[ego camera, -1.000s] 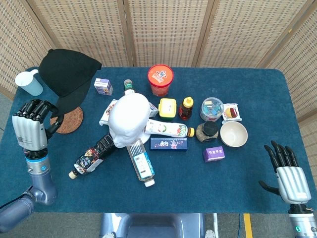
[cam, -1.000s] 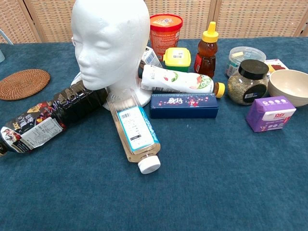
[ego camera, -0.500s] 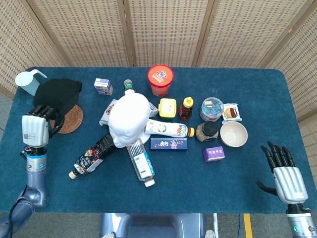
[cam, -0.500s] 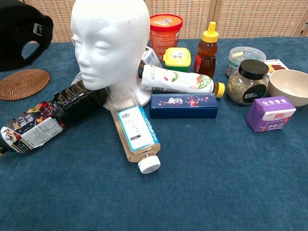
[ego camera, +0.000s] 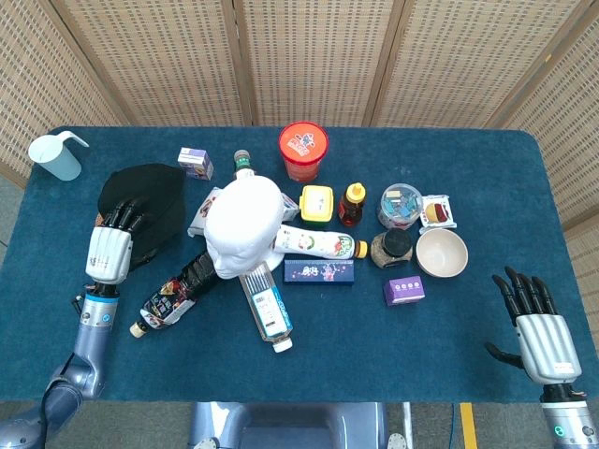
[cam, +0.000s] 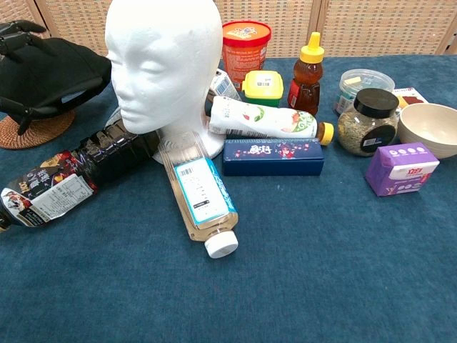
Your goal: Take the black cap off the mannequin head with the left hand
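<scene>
The white mannequin head (ego camera: 241, 224) stands bare in the middle of the table, also seen in the chest view (cam: 164, 64). The black cap (ego camera: 148, 208) lies left of it on the woven coaster (cam: 28, 133); in the chest view the cap (cam: 53, 75) leans close to the head's face. My left hand (ego camera: 112, 245) is open and has let go of the cap, with its fingers (cam: 16, 34) still against the top. My right hand (ego camera: 538, 323) hovers open at the front right, far from everything, holding nothing.
A dark bottle (ego camera: 178, 290) and a clear bottle (ego camera: 267, 309) lie in front of the head. A pale mug (ego camera: 56, 156) stands at the back left. A red tub (ego camera: 302, 150), jars, boxes and a bowl (ego camera: 441, 253) crowd the middle and right.
My left hand has brought the cap down from high at the back left onto the coaster beside the head. The right hand has barely moved.
</scene>
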